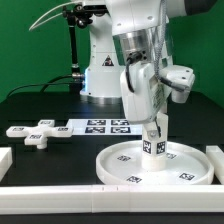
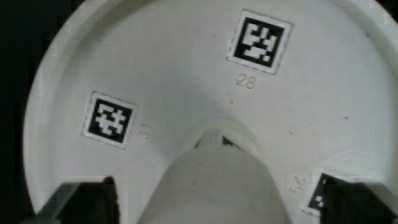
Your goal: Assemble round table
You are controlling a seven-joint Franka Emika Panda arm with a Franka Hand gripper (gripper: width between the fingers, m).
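The large white round disc lies at the front of the table and fills the wrist view, with its tags showing. The short cylinder leg stands upright on the disc's centre. In the wrist view the leg runs down the middle between the jaws. My gripper is over the leg's top, and its black fingers stand on either side of the leg with a pale gap on each side, so it looks open. The cross-shaped foot lies at the exterior view's left.
The marker board lies behind the disc. White border bars run along the front, at the exterior view's left and at its right. The robot base stands behind.
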